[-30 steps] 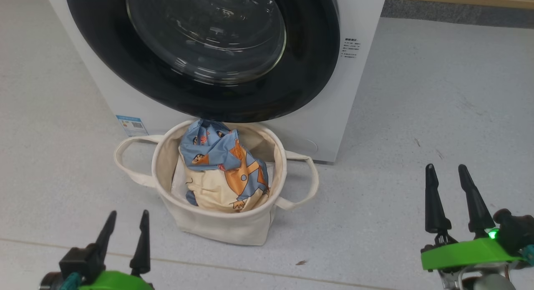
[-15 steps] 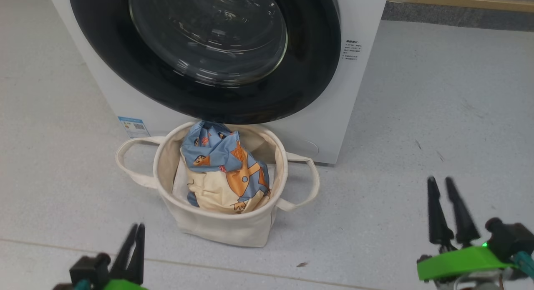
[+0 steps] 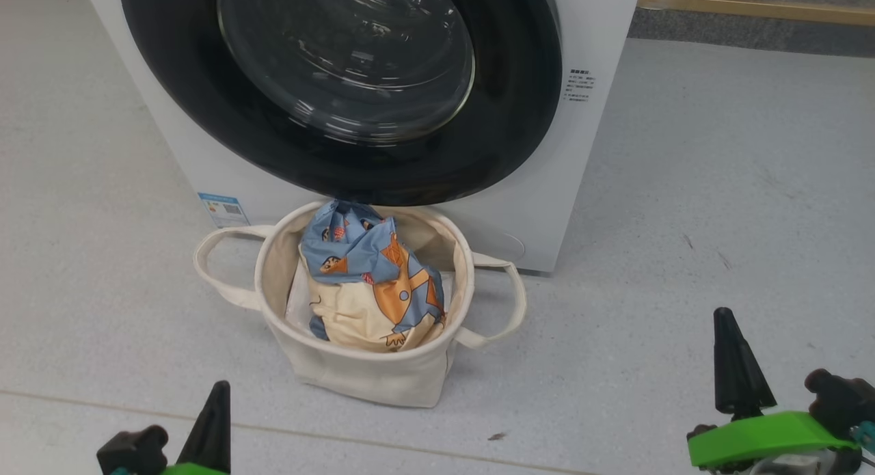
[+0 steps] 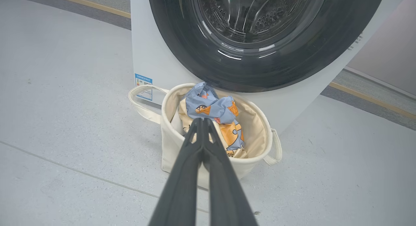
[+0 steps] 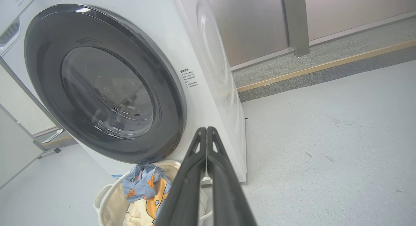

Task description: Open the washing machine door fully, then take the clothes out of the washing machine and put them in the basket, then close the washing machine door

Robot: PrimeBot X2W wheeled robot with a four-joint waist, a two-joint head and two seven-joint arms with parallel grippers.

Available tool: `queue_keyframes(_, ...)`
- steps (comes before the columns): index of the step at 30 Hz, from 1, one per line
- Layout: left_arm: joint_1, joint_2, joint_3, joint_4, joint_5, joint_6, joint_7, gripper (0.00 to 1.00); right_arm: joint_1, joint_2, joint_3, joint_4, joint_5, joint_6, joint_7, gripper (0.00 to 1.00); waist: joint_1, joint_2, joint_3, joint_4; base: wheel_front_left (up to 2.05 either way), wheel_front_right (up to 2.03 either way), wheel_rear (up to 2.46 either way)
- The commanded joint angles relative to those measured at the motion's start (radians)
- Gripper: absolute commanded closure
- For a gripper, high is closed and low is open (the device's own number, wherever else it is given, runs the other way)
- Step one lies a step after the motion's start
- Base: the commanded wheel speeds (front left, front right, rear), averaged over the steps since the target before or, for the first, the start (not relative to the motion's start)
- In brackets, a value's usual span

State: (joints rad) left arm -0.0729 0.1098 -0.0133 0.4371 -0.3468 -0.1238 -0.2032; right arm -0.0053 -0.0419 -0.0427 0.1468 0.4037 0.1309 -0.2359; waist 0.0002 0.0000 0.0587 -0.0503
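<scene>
Plainly, we find the clothes (image 3: 372,283) bunched in the basket (image 3: 369,379). Blue fabric with orange figures lies on top, a cream panel faces us, and the heap rises above the rim at the back. The basket stands upright on the floor (image 3: 683,222), right in front of the machine (image 3: 595,154), with its far rim under the lowest part of the door (image 3: 345,58). A left handle (image 3: 205,270) and a right handle (image 3: 516,304) loop out from its sides.

We see the door lying flush against the machine's front, closed. Its black rim is glossy, and the dimpled drum (image 4: 253,14) shows through the glass in the left wrist view. A blue label (image 3: 222,208) sits low on the machine's front, just left of the basket. Small print (image 3: 577,85) runs beside the door's right edge.

Our left gripper (image 3: 220,393) is low on the left, on the near side of the basket and apart from it. Its fingers (image 4: 182,187) are pressed together with nothing between them. Our right gripper (image 3: 724,318) is at the lower right, well apart from the basket, likewise closed tip to tip and empty. In each wrist view the two fingers meet at their tips.

Beyond the machine on the right, a yellow strip (image 3: 752,9) runs along the far edge of the floor.
</scene>
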Motion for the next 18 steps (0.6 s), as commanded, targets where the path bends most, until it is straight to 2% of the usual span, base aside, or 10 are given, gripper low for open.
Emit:
queue_keyframes(1,-0.032,0.004,0.017,-0.038,-0.024,-0.001,0.003,1.00,-0.034,-0.012,0.002,-0.028,0.025,0.000,0.007,1.00,-0.0002,0.0000,0.000,0.001,0.00,0.00,0.00)
queue_keyframes(18,-0.032,-0.006,0.033,-0.063,-0.216,-0.002,0.050,1.00,-0.044,-0.021,0.005,-0.008,0.220,0.000,0.049,1.00,-0.0002,0.0000,-0.009,0.008,0.00,0.00,0.00)
